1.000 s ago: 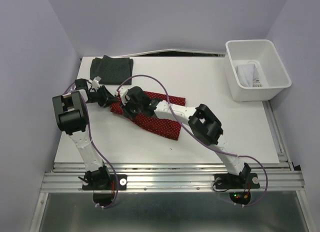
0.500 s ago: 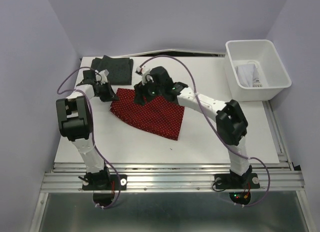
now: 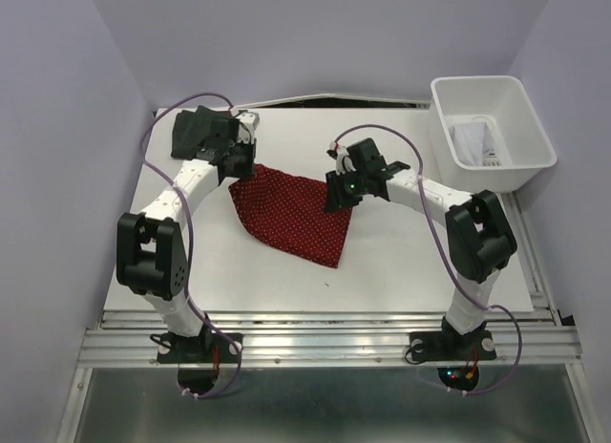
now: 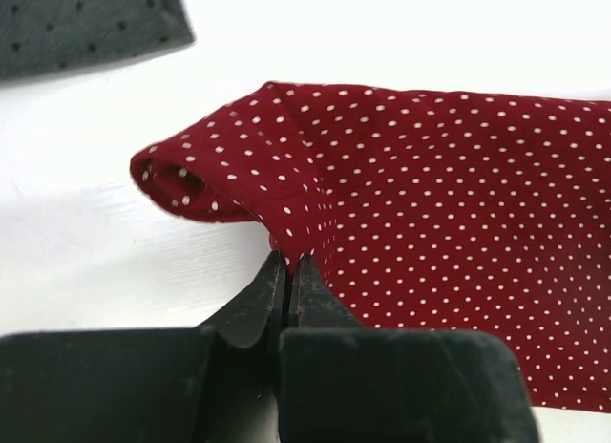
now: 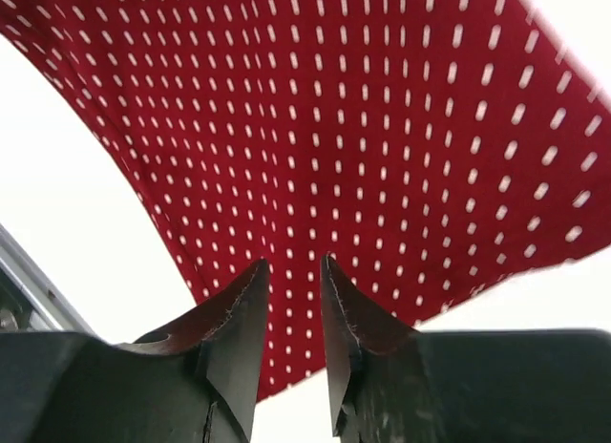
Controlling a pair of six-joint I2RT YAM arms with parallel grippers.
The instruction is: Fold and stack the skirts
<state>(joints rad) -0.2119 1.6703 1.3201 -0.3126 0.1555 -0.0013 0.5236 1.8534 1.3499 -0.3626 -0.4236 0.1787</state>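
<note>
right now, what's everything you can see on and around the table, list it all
red skirt: one, red with small white dots, spread at the middle of the table
dark skirt: one, charcoal, lying at the far left corner
white skirt: one, white, bunched inside the bin
bin: one, white plastic, far right corner
table: one, white top, lilac walls around it
left gripper: one, black, shut on the red skirt's left edge
right gripper: one, black, fingers slightly apart at the red skirt's right end
</note>
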